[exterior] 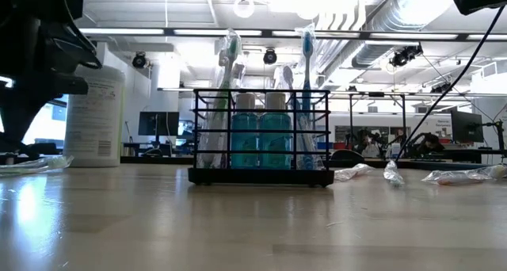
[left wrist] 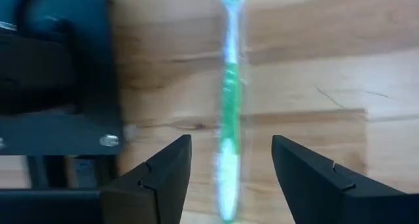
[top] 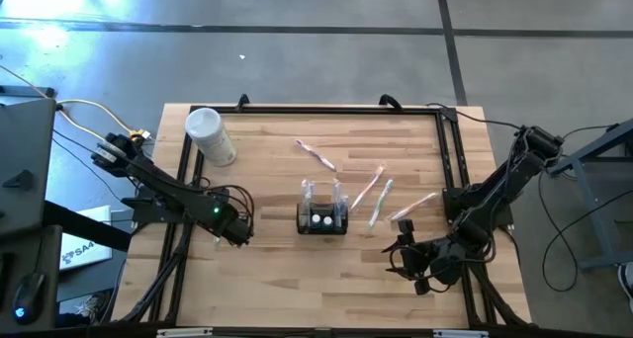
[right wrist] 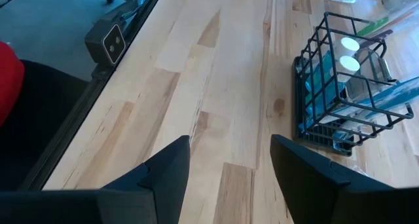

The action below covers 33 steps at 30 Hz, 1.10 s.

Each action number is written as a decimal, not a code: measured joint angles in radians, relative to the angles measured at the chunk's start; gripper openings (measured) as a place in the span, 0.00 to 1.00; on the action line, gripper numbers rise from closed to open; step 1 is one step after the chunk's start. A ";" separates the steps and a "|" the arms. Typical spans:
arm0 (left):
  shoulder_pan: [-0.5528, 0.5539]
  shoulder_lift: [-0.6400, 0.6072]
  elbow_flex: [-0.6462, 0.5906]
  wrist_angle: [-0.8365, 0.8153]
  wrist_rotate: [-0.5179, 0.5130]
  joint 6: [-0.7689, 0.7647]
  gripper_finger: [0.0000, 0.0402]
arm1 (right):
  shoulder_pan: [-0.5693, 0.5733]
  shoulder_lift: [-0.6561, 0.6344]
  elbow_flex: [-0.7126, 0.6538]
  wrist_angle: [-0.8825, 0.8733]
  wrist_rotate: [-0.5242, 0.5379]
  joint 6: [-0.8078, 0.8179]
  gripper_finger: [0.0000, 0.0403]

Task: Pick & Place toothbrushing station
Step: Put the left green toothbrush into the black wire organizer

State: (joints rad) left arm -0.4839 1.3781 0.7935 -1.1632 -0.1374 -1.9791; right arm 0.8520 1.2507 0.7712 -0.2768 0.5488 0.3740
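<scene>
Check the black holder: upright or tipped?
Upright: the black holder sits flat on the table, toothbrushes standing vertically inside.

Light wooden table with a black frame along its edges. Resting on it: white cylindrical container, upper left; black wire holder, centre; wrapped toothbrushes, one above the holder, three right of it; a green one at left.

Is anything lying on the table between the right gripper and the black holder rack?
Nothing visible. In the right wrist view, bare wood runs from the open right gripper to the toothbrushing station. Wrapped toothbrushes lie beyond it, off that path.
</scene>
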 joint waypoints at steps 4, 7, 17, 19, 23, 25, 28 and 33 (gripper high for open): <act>0.015 0.000 -0.023 0.073 0.032 0.060 0.51 | 0.000 0.000 0.000 -0.001 0.000 -0.002 0.51; 0.049 0.000 -0.054 0.117 0.074 0.070 0.51 | -0.001 0.000 0.000 -0.004 0.000 -0.004 0.51; 0.182 -0.007 -0.198 0.322 0.155 0.194 0.51 | -0.001 0.000 0.000 -0.004 0.000 -0.031 0.51; 0.195 -0.005 -0.216 0.321 0.169 0.195 0.51 | -0.001 0.000 0.000 -0.005 0.000 -0.031 0.51; 0.203 -0.005 -0.228 0.327 0.176 0.217 0.49 | -0.001 0.000 -0.004 -0.001 0.000 -0.031 0.51; 0.203 -0.005 -0.230 0.343 0.173 0.240 0.44 | -0.001 0.000 -0.013 0.001 0.002 -0.031 0.51; 0.203 -0.004 -0.231 0.369 0.162 0.277 0.30 | -0.001 0.000 -0.029 0.012 0.002 -0.029 0.51; 0.202 -0.003 -0.230 0.389 0.138 0.363 0.05 | -0.001 0.000 -0.037 0.030 0.002 -0.027 0.51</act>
State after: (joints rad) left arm -0.2817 1.3746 0.5632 -0.7743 0.0003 -1.6160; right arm 0.8513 1.2507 0.7338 -0.2470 0.5510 0.3470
